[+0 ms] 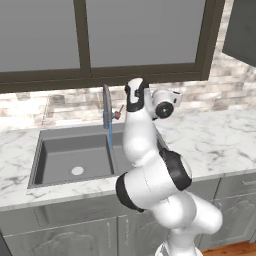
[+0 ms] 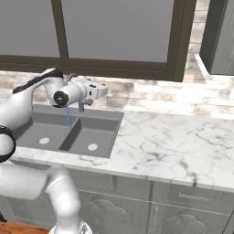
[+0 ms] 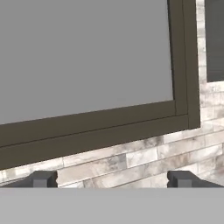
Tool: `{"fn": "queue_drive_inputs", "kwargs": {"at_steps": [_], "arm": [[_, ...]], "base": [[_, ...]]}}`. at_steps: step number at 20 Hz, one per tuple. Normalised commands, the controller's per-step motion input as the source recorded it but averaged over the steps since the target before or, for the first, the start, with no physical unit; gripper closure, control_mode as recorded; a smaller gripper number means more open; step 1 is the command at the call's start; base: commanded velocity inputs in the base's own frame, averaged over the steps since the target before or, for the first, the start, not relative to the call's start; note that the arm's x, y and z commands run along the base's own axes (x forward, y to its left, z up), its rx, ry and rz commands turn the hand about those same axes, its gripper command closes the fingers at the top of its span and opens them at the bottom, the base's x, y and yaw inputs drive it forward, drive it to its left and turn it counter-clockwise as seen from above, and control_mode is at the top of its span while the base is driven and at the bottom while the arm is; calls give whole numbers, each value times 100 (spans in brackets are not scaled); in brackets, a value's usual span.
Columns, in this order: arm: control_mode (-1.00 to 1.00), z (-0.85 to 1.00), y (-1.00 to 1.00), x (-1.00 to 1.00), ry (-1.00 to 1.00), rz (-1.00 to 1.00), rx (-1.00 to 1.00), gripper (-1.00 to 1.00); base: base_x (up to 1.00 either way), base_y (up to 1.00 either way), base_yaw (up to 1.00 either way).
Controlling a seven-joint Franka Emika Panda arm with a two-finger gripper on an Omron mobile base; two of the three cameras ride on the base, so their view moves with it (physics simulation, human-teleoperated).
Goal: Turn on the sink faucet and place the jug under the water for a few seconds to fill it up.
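With its two fingertips set wide apart and nothing between them, the gripper faces the brick backsplash and the dark window frame above the counter. I judge the tap step done: a thin blue water stream falls from the faucet into the sink, lever just beside the wrist. The jug comes next; I cannot locate it. I would pull the hand back, tilt it down, and find the jug before any reach. My arm stands folded high over the basin, forearm sloping steeply up to the wrist.
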Motion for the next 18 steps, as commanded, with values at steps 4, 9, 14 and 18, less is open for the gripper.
{"fn": "queue_drive_inputs", "kwargs": {"at_steps": [4,9,14,18], "arm": [[-100,100,-31,-88,21,0,1,-100],[-100,100,-20,-99,29,0,11,-100],[-100,100,-7,-100,34,0,19,-100],[-100,100,0,-100,37,0,20,-100]], "base": [[0,0,0],[0,0,0],[0,0,0],[0,0,0]]}}
